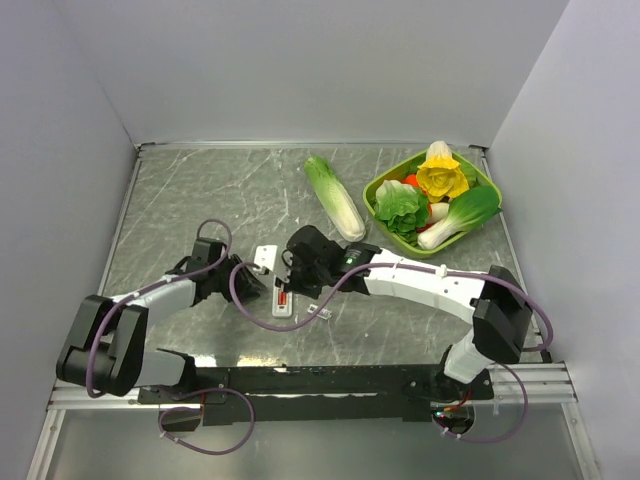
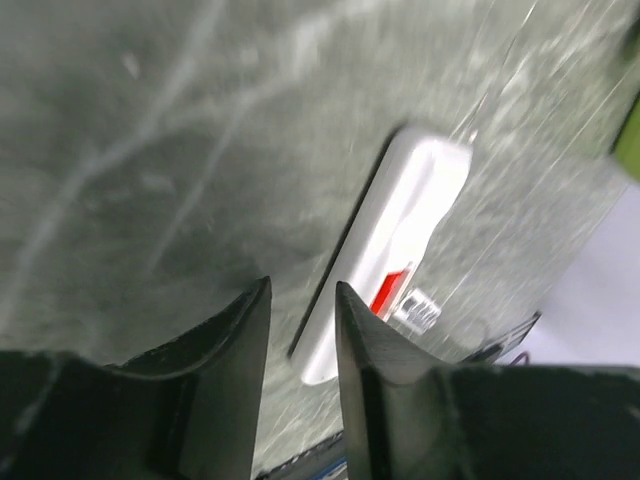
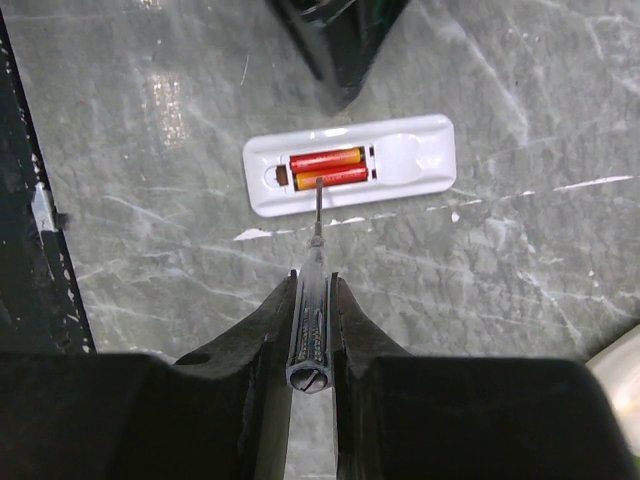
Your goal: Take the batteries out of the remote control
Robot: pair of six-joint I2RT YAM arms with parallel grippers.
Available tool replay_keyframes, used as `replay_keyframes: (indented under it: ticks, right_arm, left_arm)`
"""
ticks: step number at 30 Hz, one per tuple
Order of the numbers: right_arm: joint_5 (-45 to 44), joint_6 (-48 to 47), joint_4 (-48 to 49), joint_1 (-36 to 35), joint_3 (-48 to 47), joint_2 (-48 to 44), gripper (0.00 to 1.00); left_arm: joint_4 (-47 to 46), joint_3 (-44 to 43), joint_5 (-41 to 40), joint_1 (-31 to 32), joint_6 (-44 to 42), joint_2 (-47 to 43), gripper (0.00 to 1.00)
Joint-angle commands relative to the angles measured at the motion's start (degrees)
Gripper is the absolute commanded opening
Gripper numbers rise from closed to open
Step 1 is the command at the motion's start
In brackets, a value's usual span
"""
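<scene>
Just ahead of the black right pincer (image 3: pixel 313 282), the remote control (image 3: pixel 420 160) was white, its batteries (image 3: pixel 328 169) red shading to orange-yellow. The ridged tool (image 3: pixel 309 335) in that pincer was grey, and the counter (image 3: pixel 520 300) dark grey-green with white marble veining.

No lettering, brand, number or sign could be read anywhere; the batteries (image 3: pixel 328 170), just ahead of the right tool (image 3: pixel 313 283), showed no legible print

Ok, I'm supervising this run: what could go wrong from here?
The thin tool in the right gripper has its tip at the batteries, yet the left gripper is open and does not clamp the remote control, so prying may just shove it across the table. A freed battery could also spring out and roll away.
</scene>
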State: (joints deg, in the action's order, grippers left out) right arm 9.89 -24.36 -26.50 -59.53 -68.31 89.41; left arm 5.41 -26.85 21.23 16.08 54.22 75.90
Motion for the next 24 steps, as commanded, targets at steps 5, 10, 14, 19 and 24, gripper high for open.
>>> replay_keyframes:
  ticks: [5, 10, 14, 19, 24]
  right_arm:
    - [-2.9, 0.1, -3.5, -1.2, -7.4, 3.4, 0.0]
    - [-4.9, 1.4, -6.5, -1.6, -10.3, 5.6, 0.0]
    - [-6.2, 1.9, -7.3, -2.3, -11.1, 6.8, 0.0]
    - [-7.1, 2.2, -8.4, -3.0, -12.5, 8.5, 0.0]
    - [-7.9, 2.2, -9.3, -3.3, -13.5, 9.7, 0.0]
  left_arm:
    - [-5.0, -2.2, 5.0, -2.7, -0.6, -0.4, 0.43]
    - [-7.8, -1.6, 6.4, -2.8, -0.6, 0.3, 0.42]
    - [-9.3, -1.4, 7.5, -2.7, -0.5, 1.9, 0.4]
    - [-10.5, -1.4, 8.7, -2.7, -0.3, 3.6, 0.38]
    - [-11.4, -0.9, 9.3, -2.7, 0.0, 4.1, 0.37]
